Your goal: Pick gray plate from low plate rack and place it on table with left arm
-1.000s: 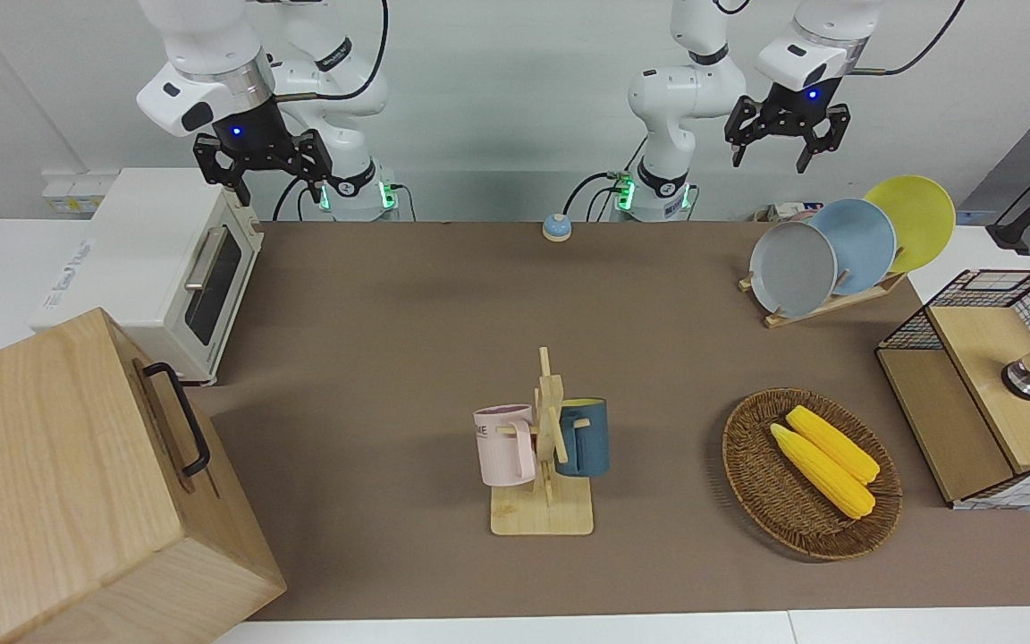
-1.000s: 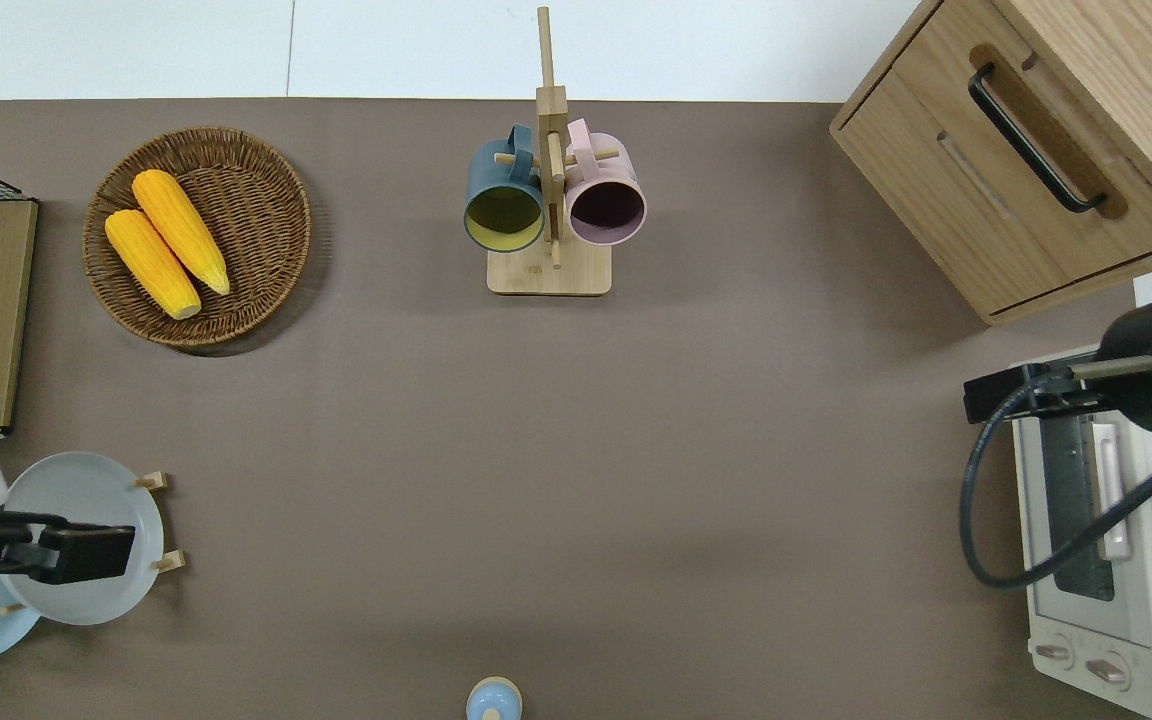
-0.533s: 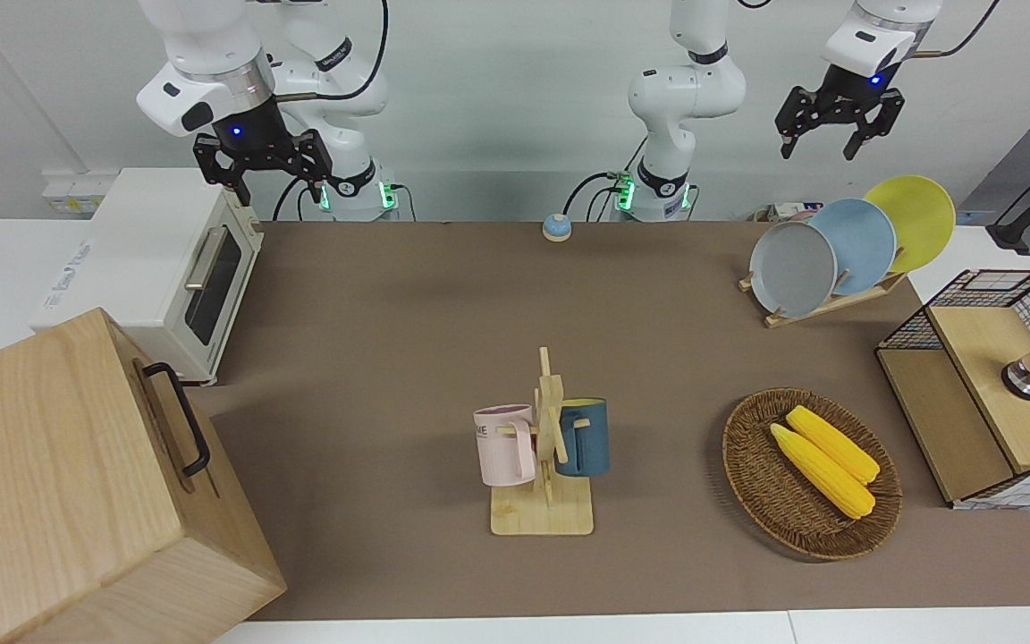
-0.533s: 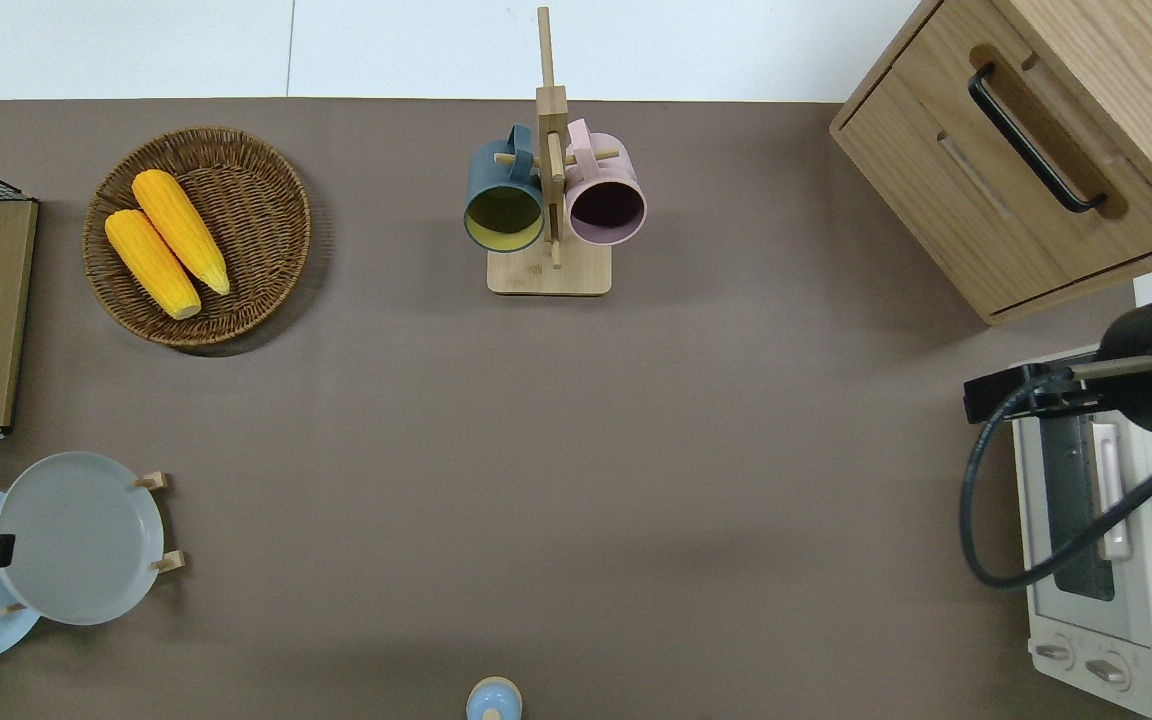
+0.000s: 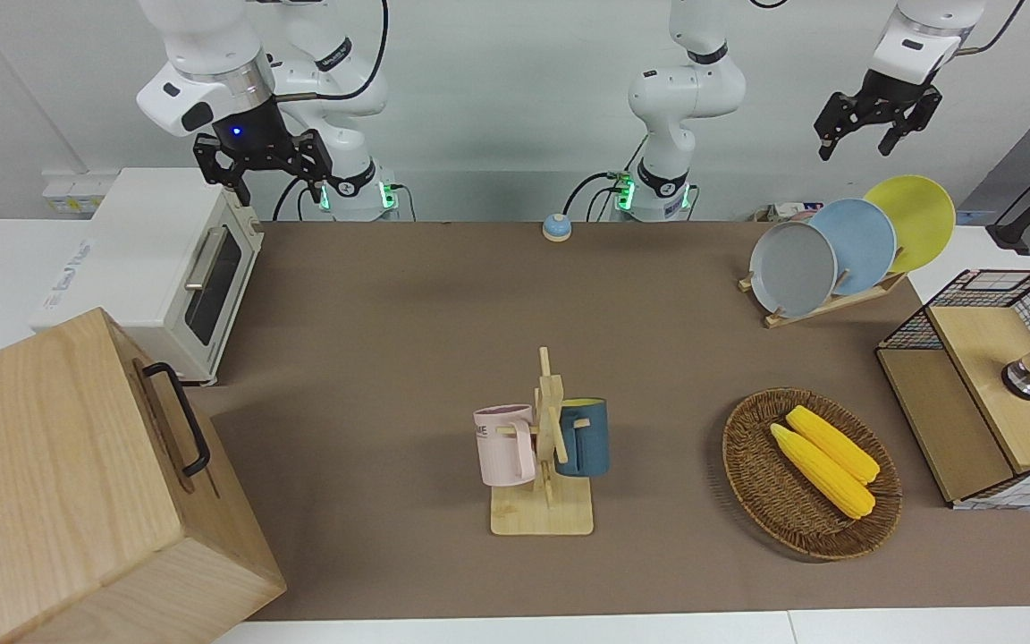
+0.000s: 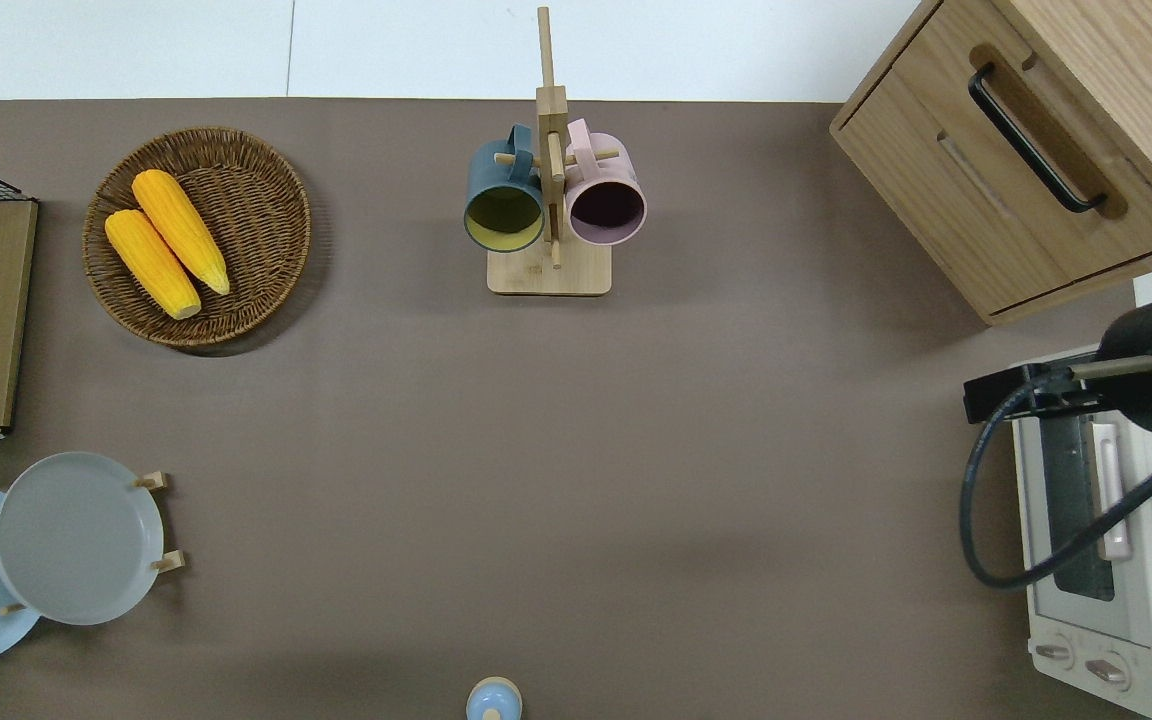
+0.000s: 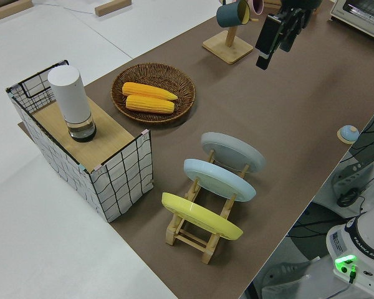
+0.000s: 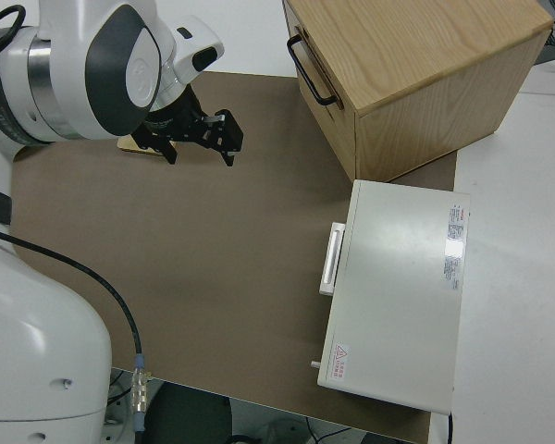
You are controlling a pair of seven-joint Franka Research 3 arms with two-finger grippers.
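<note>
Front view: left hand (image 5: 870, 131) has moved off toward the desk's end, fingers spread, empty | gray plate (image 5: 793, 268) stays in low plate rack (image 5: 823, 305) | bare desk (image 5: 443, 304) alongside | right arm parked

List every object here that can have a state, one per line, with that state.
Round light-gray plate: standing slanted in the low wooden plate rack, not gripped.
Light-blue plate: racked, middle slot.
Yellow plate: racked, end slot.
Left hand: open, empty, raised.
Right hand: open, empty, parked.
White toaster oven: door shut.
Wooden drawer cabinet: drawer shut.
Pink mug: hanging on the wooden mug tree.
Dark-blue mug: hanging.
</note>
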